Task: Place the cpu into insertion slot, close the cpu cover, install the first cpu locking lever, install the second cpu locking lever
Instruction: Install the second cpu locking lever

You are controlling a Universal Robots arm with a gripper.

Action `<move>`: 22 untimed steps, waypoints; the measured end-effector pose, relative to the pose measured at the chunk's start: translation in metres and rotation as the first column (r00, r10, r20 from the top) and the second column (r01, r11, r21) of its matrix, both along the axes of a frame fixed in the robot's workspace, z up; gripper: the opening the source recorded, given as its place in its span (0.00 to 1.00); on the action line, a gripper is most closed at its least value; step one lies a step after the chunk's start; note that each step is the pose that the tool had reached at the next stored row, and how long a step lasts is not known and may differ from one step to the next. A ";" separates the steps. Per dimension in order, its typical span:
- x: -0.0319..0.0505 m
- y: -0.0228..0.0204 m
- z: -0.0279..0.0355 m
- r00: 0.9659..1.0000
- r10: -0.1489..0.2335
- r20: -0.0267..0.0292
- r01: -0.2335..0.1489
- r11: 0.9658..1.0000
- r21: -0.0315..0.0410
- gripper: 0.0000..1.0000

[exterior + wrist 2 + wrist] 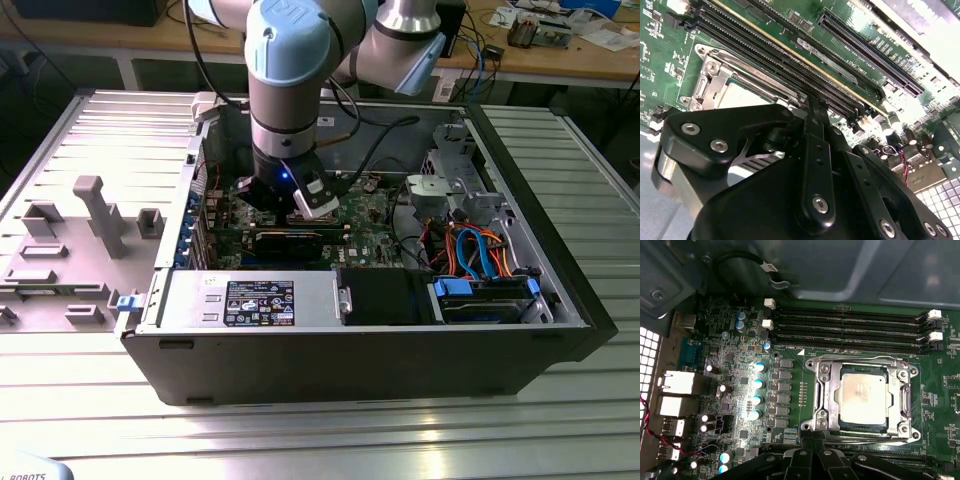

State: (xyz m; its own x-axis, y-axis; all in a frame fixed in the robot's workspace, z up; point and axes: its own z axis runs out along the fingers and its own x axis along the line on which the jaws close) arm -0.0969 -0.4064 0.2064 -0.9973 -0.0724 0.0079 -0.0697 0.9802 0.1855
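- In the exterior view my arm reaches down into the open computer case (560,300), and my pincer (300,205) hangs low over the green motherboard (365,215), just behind the long black graphics card (290,240). From here I cannot tell how wide my pincer is.
- In the second wrist view the black links of my pincer (812,125) come together at a point close beside the insertion slot (710,75). Nothing is held, and the tips are pressed together. The cpu (737,95) lies there with its pale top partly hidden behind my links.
- In the first wrist view the cpu (863,399) sits flat in the insertion slot (821,390), and the cpu cover (863,369) lies down around it like a frame. A thin locking lever (860,358) runs along the far edge of the slot, another lever (865,439) along the near edge, just beside my pincer (812,445).
- I judge the work is now on the levers. To do it well, I think the lever must be pushed down and sideways under its hook, slowly, without touching the chip.
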 end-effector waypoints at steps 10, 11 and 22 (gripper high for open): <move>-0.0001 -0.0018 -0.0022 1.000 0.000 0.000 0.000 1.000 0.018 0.11; -0.0001 -0.0019 -0.0032 1.000 0.000 0.000 0.000 1.000 0.018 0.11; -0.0006 -0.0017 -0.0024 1.000 0.000 -0.003 0.000 1.000 0.022 0.11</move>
